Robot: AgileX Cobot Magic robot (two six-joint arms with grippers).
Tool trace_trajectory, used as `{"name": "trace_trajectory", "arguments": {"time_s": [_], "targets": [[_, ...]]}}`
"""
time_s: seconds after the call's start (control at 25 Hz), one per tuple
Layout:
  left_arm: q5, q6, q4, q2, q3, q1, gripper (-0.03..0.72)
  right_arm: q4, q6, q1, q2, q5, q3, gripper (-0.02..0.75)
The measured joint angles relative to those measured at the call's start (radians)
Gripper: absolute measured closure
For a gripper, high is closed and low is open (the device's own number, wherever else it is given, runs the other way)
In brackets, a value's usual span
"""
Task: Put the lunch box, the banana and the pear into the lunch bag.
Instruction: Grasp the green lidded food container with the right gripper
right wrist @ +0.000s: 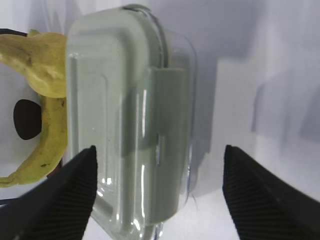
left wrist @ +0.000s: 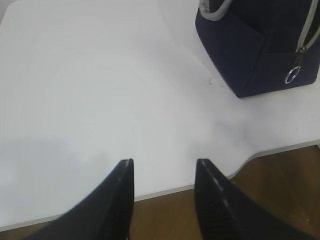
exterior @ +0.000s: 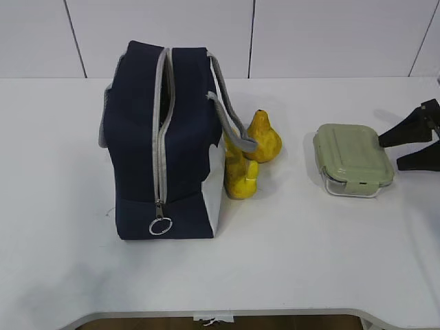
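The navy lunch bag point(exterior: 185, 144) stands left of centre, its grey zipper point(exterior: 161, 158) along the top and the ring pull point(exterior: 160, 225) hanging at the near end. The pear point(exterior: 263, 137) and the banana point(exterior: 240, 177) sit against the bag's right side. The lunch box point(exterior: 352, 158) with its green lid lies further right. My right gripper point(exterior: 389, 154) is open just right of the box. In the right wrist view the gripper point(right wrist: 159, 152) is open, with the lunch box point(right wrist: 130, 125) lying ahead between its fingers. My left gripper point(left wrist: 164, 167) is open and empty over the table's front edge, left of the bag point(left wrist: 260, 45).
The white table's front edge point(left wrist: 210, 185) runs just under the left fingers, with brown floor beyond. The pear point(right wrist: 42, 60) and banana point(right wrist: 50, 140) show behind the box in the right wrist view. A white wall stands behind the table.
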Motion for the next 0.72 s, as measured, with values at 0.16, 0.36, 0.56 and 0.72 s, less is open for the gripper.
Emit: {"name": "trace_trajectory", "arguments": {"time_s": [0.16, 0.36, 0.56, 0.72], "targets": [[0.0, 0.0, 0.0, 0.0, 0.0, 0.0, 0.381, 0.045, -0.048, 0.006, 0.013, 0.0, -0.004, 0.144], [0.0, 0.0, 0.0, 0.0, 0.0, 0.0, 0.381, 0.067, -0.059, 0.007, 0.05, -0.002, -0.006, 0.145], [0.0, 0.0, 0.0, 0.0, 0.0, 0.001, 0.381, 0.071, -0.078, 0.035, 0.069, -0.01, -0.006, 0.146], [0.0, 0.0, 0.0, 0.0, 0.0, 0.002, 0.381, 0.079, -0.094, 0.065, 0.07, -0.012, -0.006, 0.146]]}}
